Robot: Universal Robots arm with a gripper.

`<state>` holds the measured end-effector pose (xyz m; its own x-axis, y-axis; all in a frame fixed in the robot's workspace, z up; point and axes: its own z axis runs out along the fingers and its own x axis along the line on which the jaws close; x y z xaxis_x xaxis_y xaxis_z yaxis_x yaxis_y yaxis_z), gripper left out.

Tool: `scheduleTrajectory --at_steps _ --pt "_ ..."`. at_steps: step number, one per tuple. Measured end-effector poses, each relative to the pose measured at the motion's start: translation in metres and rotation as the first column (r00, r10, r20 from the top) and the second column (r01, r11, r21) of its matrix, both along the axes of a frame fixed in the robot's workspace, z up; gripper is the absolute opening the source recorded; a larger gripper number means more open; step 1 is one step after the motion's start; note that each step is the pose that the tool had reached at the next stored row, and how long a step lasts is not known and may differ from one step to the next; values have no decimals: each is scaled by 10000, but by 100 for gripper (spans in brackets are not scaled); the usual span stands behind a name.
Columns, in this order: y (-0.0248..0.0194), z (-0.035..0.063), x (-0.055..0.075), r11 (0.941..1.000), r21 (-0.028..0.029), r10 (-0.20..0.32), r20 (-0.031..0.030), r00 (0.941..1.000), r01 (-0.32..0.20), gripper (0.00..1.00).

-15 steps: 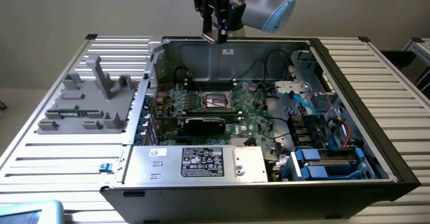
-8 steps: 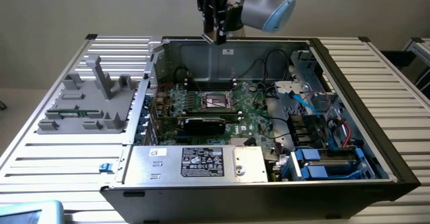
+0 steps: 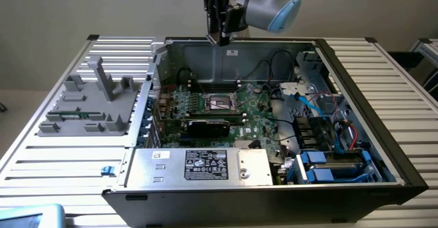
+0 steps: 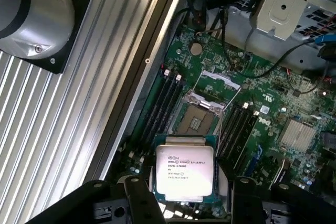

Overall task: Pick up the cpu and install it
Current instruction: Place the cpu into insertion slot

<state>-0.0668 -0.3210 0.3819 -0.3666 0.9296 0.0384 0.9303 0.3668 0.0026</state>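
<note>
The cpu (image 4: 184, 169), a flat square chip with a shiny printed metal top, hangs between my two dark fingers (image 4: 140, 195), and my gripper (image 4: 189, 199) is shut on it. It hovers above the green motherboard, just short of the open dark socket (image 4: 197, 121) with its raised metal frame. In the exterior view my gripper (image 3: 221, 37) hangs high over the back wall of the open computer case, well above the socket (image 3: 220, 102) in the middle of the board.
Memory slots (image 4: 168, 100) flank the socket. A black card (image 3: 208, 127) and the power supply box (image 3: 198, 165) lie toward the case's front. Cables and blue drive bays (image 3: 329, 166) are on the exterior view's right. A grey fixture tray (image 3: 85, 105) stands on the ribbed table at the left.
</note>
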Motion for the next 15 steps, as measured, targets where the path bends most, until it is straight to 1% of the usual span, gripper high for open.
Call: scheduleTrajectory --at_steps 4,8,11,15 --pt "0 -7 0 9979 0 -644 0 9979 644 56" --pt "0 -12 0 9920 -1 -1266 0 9920 1266 56" --pt "0 -16 0 9847 0 -1742 0 9847 1742 56" --pt "0 -20 0 9726 0 -2324 0 9726 2324 56"
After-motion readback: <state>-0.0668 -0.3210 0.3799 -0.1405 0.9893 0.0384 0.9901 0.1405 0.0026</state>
